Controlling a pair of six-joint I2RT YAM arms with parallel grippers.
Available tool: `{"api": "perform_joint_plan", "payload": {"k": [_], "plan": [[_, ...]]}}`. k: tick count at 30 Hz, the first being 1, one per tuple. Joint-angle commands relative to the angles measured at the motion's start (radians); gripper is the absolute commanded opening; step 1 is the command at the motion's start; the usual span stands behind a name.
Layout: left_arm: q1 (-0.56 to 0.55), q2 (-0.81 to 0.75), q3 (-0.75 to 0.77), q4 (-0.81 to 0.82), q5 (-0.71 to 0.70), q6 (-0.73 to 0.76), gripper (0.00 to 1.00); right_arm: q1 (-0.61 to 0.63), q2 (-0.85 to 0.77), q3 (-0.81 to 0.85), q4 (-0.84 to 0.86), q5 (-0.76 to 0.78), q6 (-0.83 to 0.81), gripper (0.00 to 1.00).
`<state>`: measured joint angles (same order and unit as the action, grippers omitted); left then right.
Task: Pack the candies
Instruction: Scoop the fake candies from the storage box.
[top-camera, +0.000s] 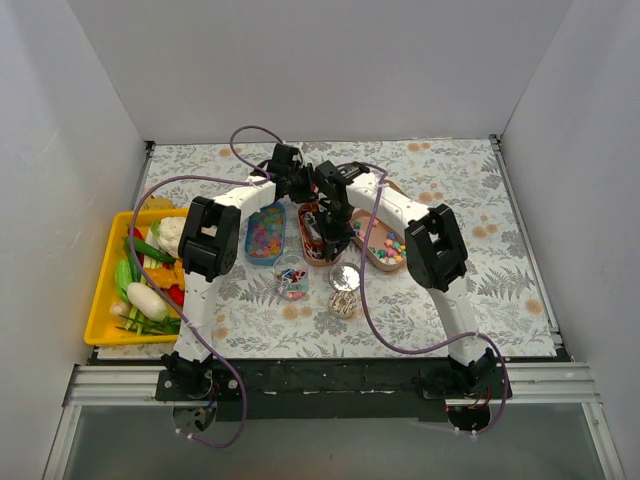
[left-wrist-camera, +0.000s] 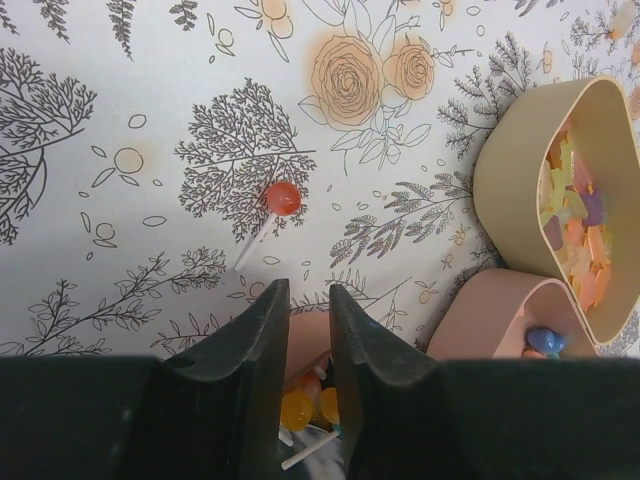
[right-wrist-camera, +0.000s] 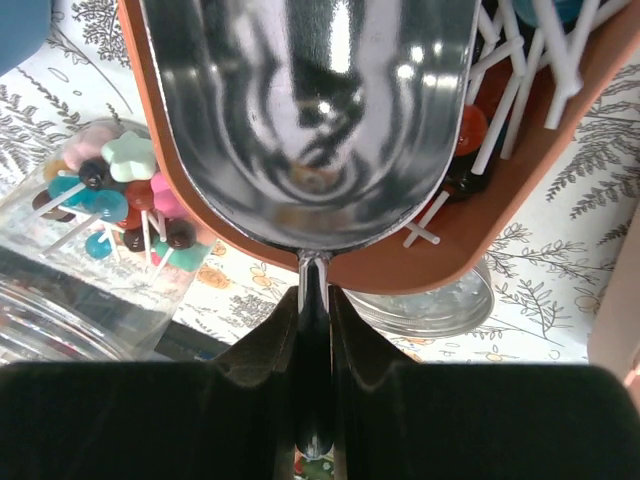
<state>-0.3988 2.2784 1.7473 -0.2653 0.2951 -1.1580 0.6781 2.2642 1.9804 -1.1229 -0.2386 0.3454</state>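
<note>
The candies lie in oval trays mid-table: pastel beads in a blue tray (top-camera: 265, 236), lollipops in a brown tray (top-camera: 312, 238), mixed sweets in a pink tray (top-camera: 384, 246). My right gripper (right-wrist-camera: 314, 295) is shut on the handle of a metal scoop (right-wrist-camera: 310, 110), which hangs empty over the brown tray (right-wrist-camera: 500, 215) and its lollipops (right-wrist-camera: 472, 130). My left gripper (left-wrist-camera: 308, 290) hovers at the back of the trays, its fingers a narrow gap apart with nothing between them. One orange lollipop (left-wrist-camera: 283, 198) lies loose on the tablecloth ahead of it.
A glass jar (top-camera: 291, 276) with some lollipops stands in front of the trays, a metal lid (top-camera: 346, 277) and a second jar (top-camera: 343, 303) beside it. A beige tray of pastel gummies (left-wrist-camera: 590, 200) sits right of the left gripper. A yellow bin (top-camera: 100, 300) of toy vegetables sits at the left.
</note>
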Motion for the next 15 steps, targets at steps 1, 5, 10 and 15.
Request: {"api": "perform_joint_plan", "payload": {"k": [1, 5, 10, 15], "plan": [[-0.018, -0.014, -0.014, -0.061, 0.019, -0.011, 0.22, 0.0, 0.0, -0.023, 0.13, 0.223, -0.02, 0.01], [-0.018, -0.016, -0.011, -0.063, 0.019, -0.011, 0.21, 0.005, -0.011, -0.041, 0.135, 0.278, -0.029, 0.01], [-0.017, -0.023, -0.012, -0.064, 0.015, -0.011, 0.2, 0.009, -0.017, -0.061, 0.156, 0.286, -0.046, 0.01], [-0.017, -0.023, -0.005, -0.066, 0.009, -0.011, 0.2, 0.014, -0.018, -0.04, 0.12, 0.252, -0.049, 0.01]]}}
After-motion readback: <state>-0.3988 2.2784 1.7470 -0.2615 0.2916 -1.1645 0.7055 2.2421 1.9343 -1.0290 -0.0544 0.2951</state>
